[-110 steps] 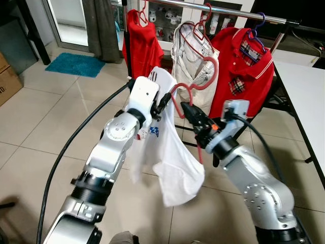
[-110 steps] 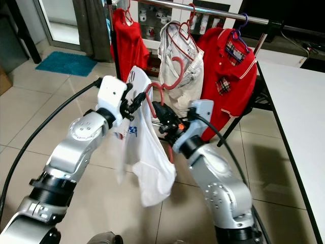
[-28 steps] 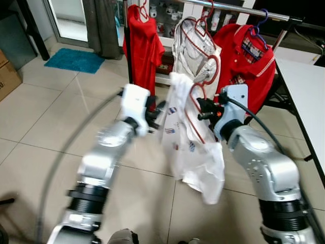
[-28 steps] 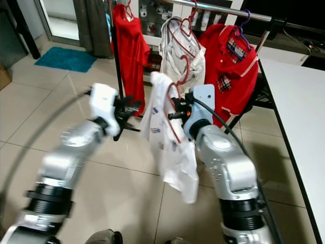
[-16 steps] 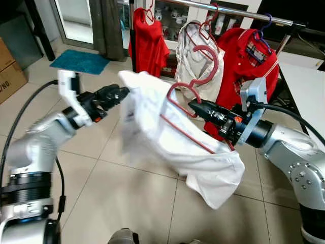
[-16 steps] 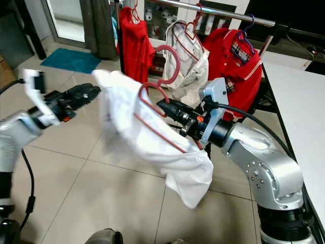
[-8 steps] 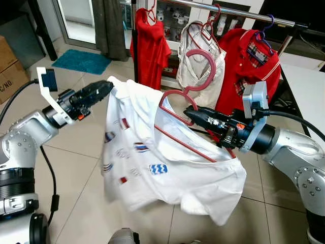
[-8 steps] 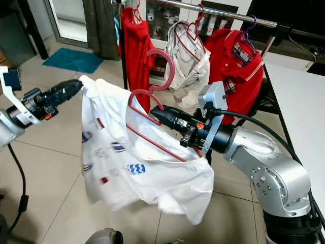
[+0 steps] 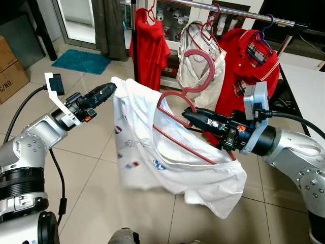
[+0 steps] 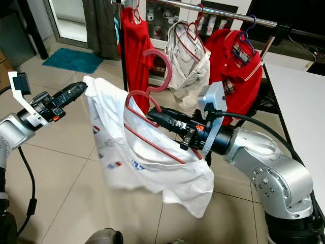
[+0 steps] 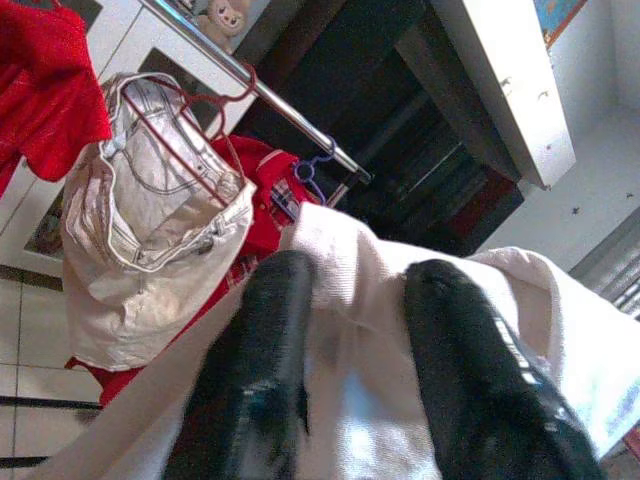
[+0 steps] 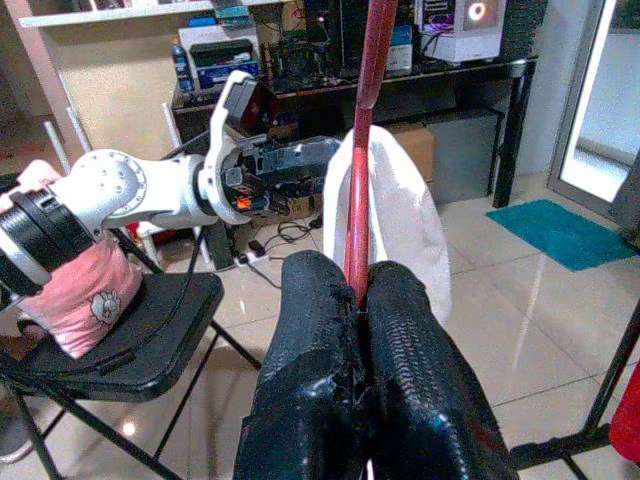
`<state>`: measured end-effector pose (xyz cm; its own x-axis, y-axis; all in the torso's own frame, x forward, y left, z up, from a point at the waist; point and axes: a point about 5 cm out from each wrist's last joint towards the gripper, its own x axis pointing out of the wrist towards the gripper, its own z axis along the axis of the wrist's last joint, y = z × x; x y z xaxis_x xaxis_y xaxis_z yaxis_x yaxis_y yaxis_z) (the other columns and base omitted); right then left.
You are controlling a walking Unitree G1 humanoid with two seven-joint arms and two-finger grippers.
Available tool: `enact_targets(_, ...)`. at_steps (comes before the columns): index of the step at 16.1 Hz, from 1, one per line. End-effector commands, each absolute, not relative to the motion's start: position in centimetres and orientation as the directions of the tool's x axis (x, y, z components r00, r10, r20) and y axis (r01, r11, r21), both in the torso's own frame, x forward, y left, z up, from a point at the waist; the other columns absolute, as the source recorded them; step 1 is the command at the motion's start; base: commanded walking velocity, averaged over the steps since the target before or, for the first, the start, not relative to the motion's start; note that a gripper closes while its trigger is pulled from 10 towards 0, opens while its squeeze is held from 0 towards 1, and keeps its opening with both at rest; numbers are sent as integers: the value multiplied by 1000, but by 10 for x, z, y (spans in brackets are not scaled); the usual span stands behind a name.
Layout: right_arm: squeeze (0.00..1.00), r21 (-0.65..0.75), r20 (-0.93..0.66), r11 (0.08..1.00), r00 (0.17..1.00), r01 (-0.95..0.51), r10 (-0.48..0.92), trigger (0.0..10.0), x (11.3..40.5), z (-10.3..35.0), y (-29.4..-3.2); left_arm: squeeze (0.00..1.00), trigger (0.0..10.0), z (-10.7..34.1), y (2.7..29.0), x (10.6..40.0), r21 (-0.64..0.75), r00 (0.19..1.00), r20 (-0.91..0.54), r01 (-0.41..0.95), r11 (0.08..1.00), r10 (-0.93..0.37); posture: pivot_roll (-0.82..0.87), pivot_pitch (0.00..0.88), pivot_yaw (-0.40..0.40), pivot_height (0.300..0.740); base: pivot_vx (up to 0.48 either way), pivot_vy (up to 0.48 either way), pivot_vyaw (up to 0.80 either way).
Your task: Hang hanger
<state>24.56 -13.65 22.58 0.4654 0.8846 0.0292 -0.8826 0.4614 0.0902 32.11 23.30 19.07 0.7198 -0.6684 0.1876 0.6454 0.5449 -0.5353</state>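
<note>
A red hanger [image 9: 189,91] sits inside a white T-shirt [image 9: 170,157] with small printed marks, held up in mid-air before the clothes rail [image 9: 238,11]. My right gripper [image 9: 189,116] is shut on the hanger's neck just below its hook, seen in the right wrist view as a red bar [image 12: 365,150] pinched between the black fingers [image 12: 310,400]. My left gripper [image 9: 107,90] is out to the left, shut on the shirt's shoulder edge; white cloth [image 11: 350,300] lies between its fingers [image 11: 255,380]. The shirt's hem droops toward the tiled floor.
The rail carries a red shirt [image 9: 150,48], a pale garment [image 9: 198,68] on red hangers and a red polo [image 9: 251,66] on a blue hanger. A white table [image 9: 304,86] runs along the right. A cardboard box [image 9: 9,66] and a teal mat [image 9: 81,61] lie at the left.
The left arm swung out to the left, pulling the shirt's shoulder away from the hanger. Since half a second ago the spread shirt has kept much the same shape.
</note>
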Motion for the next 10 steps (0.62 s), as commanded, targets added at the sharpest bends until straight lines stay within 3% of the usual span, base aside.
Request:
enact_targets(1, 0, 74, 51, 449, 453, -891, 890, 10000, 241, 231, -138, 0, 0, 198, 230, 324, -524, 716, 207, 657, 542, -667, 30, 40, -45, 740, 0, 0, 0)
enact_targets(10, 0, 77, 50, 447, 451, -891, 891, 10000, 242, 230, -137, 0, 0, 194, 243, 324, -528, 771, 180, 600, 602, -611, 36, 38, -48, 740, 0, 0, 0)
